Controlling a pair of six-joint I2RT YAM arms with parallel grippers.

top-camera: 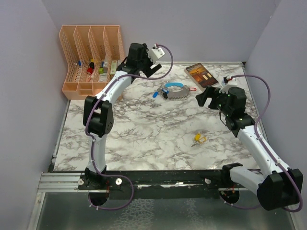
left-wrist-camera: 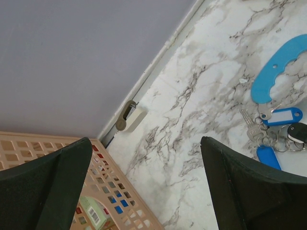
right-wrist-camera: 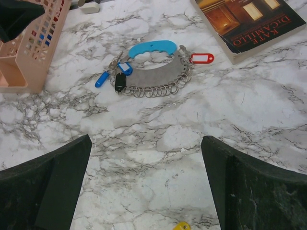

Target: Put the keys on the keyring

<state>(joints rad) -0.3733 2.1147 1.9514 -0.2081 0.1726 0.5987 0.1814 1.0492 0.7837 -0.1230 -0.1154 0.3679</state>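
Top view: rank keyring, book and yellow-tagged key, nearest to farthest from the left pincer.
1. keyring: just right of the left pincer, mid-table toward the back.
2. book: farther right, at the back edge.
3. yellow-tagged key: right side, toward the front.

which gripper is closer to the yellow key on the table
Right. The right gripper hovers just beyond the yellow key; the left gripper is far off by the peach organizer.
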